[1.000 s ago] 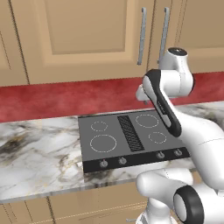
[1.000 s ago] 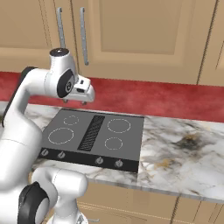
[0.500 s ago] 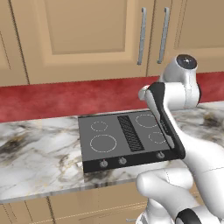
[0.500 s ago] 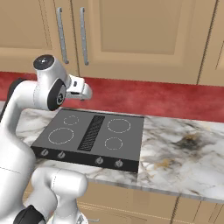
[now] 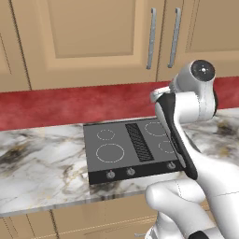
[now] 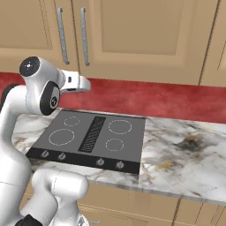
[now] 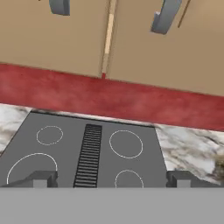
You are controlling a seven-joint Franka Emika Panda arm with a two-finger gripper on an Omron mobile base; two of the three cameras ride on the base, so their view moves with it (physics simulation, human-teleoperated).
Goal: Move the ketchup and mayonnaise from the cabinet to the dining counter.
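The cabinet is a tan wall unit with panelled doors, all shut, and two vertical silver handles side by side. It also spans the top of the right base view and the hand view. The ketchup and mayonnaise are hidden, and the dining counter is out of view. My gripper is open with its two fingertips far apart and nothing between them. It hovers above the cooktop's near edge, facing the wall below the handles. From the right, the gripper juts out level, below the handles.
A black cooktop with front knobs is set into a marble worktop that runs under the cabinet. A red backsplash lies between the worktop and the doors. My white arm stands in front of the cooktop's right side.
The arm's elbow has swung outward and a little lower, left in the right base view. The hand has stayed over the cooktop. The cabinet doors are still shut.
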